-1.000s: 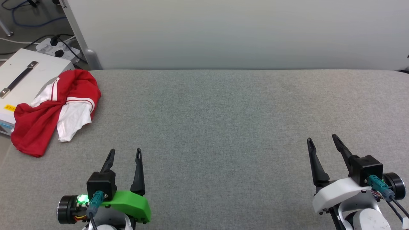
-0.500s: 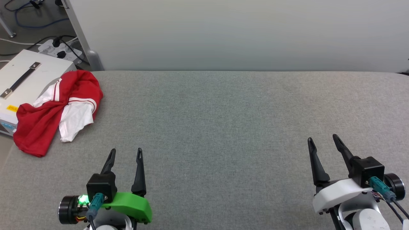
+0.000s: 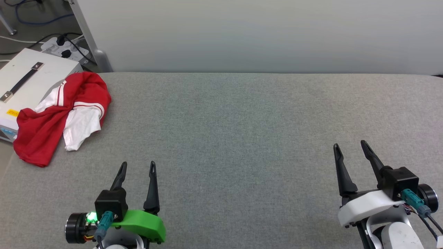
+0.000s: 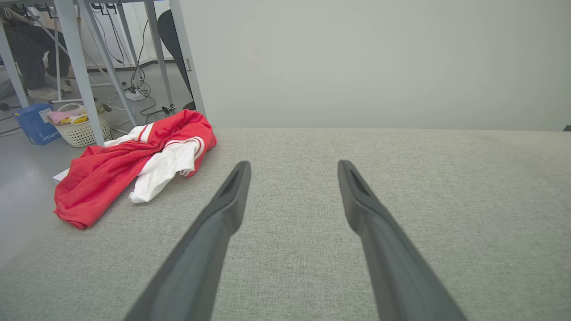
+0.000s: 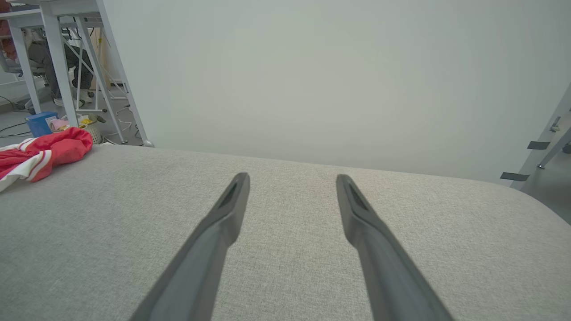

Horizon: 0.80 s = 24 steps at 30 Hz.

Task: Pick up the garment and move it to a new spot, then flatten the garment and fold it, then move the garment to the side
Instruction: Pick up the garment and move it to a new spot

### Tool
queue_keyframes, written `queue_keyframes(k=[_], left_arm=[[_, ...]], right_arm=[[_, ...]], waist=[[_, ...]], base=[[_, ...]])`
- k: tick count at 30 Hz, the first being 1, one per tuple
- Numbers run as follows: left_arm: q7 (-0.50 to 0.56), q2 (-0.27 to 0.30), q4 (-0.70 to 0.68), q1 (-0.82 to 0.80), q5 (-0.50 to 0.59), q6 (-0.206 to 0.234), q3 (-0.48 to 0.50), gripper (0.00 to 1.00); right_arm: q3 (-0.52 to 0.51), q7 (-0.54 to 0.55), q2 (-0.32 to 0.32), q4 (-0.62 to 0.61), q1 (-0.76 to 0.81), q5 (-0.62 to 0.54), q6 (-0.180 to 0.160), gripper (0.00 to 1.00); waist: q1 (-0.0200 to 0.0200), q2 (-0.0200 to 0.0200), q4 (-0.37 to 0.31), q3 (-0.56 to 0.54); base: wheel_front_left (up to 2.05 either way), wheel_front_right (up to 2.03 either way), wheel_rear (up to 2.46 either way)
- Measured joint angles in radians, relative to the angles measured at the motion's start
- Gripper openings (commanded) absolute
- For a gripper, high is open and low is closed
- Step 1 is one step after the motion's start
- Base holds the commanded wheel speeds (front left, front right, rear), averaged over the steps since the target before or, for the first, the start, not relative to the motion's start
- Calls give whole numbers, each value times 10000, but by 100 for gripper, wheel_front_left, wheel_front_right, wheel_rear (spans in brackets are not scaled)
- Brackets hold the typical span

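Closest to me, the left gripper [image 3: 138, 163] hovers low over the near left part of the grey cloth-covered worktop [image 3: 242, 131]. Its two dark fingers [image 4: 214, 232] stand well apart, with nothing between them. A small green light glows at its wrist. Over on the near right, the right gripper [image 3: 349, 144] hangs above the same surface. Its fingers [image 5: 209, 240] are spread just as wide and are also empty. Both point away towards the far edge.

Between and beyond them the worktop is plain grey fabric. The garment [image 3: 59, 117] lies at the far left corner, well apart from both grippers and nearer the left one. It is a crumpled red heap with a white sleeve lying on top, striped red and white along the trim. Its left part spills past the worktop's edge over a white box [image 3: 24, 79] with a black handle. Whether the cloth actually rests on the box I cannot tell.

Behind the box a power strip [image 3: 65, 52] sits on the floor with cables plugged in. A pale wall panel [image 3: 259, 34] rises along the far edge of the worktop. To its left, further back, a white basket [image 4: 82, 129] and a blue box [image 4: 35, 127] stand on the floor among grey table legs [image 4: 76, 67].
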Motion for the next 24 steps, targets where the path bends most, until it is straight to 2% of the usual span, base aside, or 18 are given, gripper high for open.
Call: queue_keyframes(k=[13, 24], left_arm=[[-255, 0, 123, -12, -178, -59, -88, 100], [-514, 0, 318, -15, -259, -61, 12, 100]], right_arm=[[107, -268, -6, 92, -151, 155, 0, 100], [510, -508, -4, 188, -167, 244, 0, 100]], waist=[[0, 0, 183, 166], [0, 0, 1119, 131]], base=[[0, 0, 0], [0, 0, 0]])
